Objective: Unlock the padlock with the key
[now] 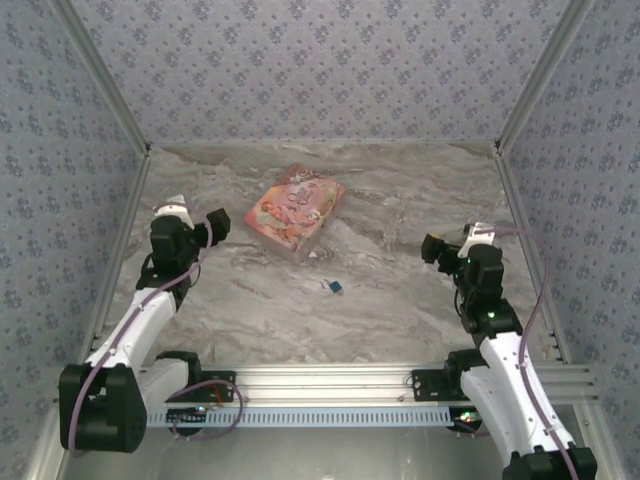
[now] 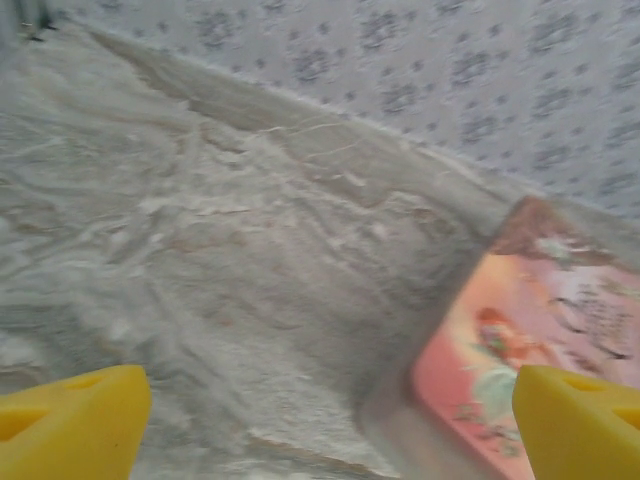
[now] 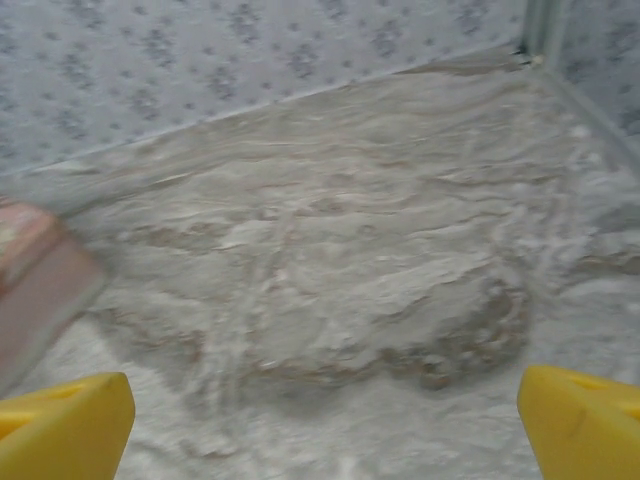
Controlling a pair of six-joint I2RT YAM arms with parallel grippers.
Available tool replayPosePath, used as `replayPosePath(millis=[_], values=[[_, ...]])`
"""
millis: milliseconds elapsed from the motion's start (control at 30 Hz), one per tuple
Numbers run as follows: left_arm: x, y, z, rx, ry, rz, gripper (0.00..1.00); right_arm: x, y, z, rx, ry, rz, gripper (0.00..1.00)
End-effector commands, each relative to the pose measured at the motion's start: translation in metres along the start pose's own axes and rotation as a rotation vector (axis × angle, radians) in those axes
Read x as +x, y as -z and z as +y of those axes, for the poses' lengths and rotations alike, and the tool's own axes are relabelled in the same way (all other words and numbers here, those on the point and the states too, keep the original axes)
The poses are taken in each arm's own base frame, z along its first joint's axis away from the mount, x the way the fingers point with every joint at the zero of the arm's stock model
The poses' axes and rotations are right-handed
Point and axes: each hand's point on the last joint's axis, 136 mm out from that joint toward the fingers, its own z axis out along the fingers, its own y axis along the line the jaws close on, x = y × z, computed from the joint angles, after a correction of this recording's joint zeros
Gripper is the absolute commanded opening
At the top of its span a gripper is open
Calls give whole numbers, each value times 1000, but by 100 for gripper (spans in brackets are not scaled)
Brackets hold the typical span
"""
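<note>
Both arms sit near their own side walls. The yellow left fingers (image 2: 70,420) and yellow right fingers (image 3: 60,425) are spread wide, pinching nothing. Between the arms, out on the grey marbled surface (image 1: 400,310), lies the tiny blue-teal padlock with a thin silvery shackle (image 1: 335,288), just this side of the pink illustrated rectangular box (image 1: 295,212). The thin dark key? Can't pick it out for sure — maybe it's that sliver right by the lock. My worry is that stuff this small skids or flips when fingers come down off-centre — or gets shoved against the box.
</note>
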Motion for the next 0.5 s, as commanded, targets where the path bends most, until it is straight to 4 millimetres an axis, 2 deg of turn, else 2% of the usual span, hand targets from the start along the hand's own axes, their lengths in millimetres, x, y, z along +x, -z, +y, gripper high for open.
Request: replayPosePath(millis=[0,67,133,300,467], values=[[-6,-3,25,-136,-118,-32,95,5,-9,-18,73,66,-80,100],[2,-5,34,-178,-145,-19,100,9,-15,-27,114,72,-92,100],[9,-6,40,-198,-179,-14,99,15,-23,-35,143,70,-61,100],[22,-9,59,-276,-240,-12,100,35,-50,-35,120,106,-4,100],[40,-17,62,-260,-277,6,99,32,-64,-34,104,125,-71,100]])
